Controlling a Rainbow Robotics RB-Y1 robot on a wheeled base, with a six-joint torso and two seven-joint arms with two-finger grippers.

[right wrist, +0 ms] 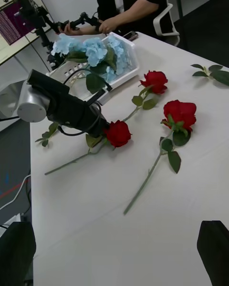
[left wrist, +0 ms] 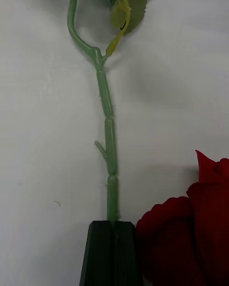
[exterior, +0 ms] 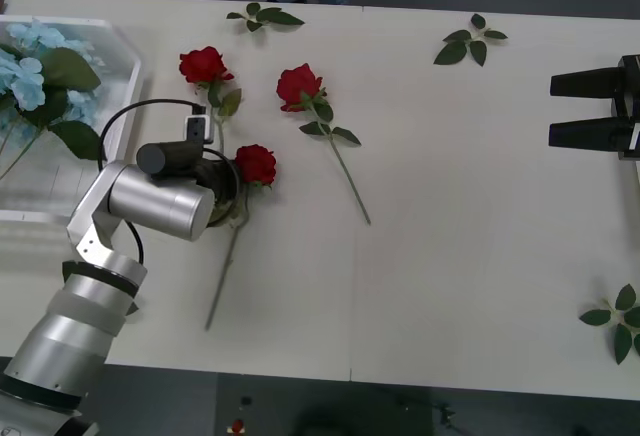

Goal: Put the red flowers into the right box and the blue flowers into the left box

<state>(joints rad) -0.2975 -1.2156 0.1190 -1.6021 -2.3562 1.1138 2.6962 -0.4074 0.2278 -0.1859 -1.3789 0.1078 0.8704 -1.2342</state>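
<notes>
Three red flowers (exterior: 298, 84) lie loose on the white bench (exterior: 450, 256), and the left gripper (left wrist: 113, 229) is down on the one up by the left box; from the left wrist view its black jaws look pressed together on the green stem (left wrist: 109, 143) right beside the nearest rose's bloom, so it's pinching the one by the box low against the bench. My guess is it grabs there because the stem is the only thin, firm bit; the bloom itself would just squash. The nearest rose lies mid-left on the bench, stem trailing toward the near edge; the other two sit a bit farther off, one up by the left box (exterior: 125, 76), one more to the middle.

Blue flowers (exterior: 25, 76) are already piled inside the left box at the far-left corner, so that half looks handled; reds look like what's left, and they need to travel all the way right. No right box that I can spot from here.

Right gripper (exterior: 590, 109) hangs parked over the right edge, jaws spread wide, probably waiting for a handover or its own turn; loose leaf sprigs (exterior: 470, 41) are scattered around and can stay put.
</notes>
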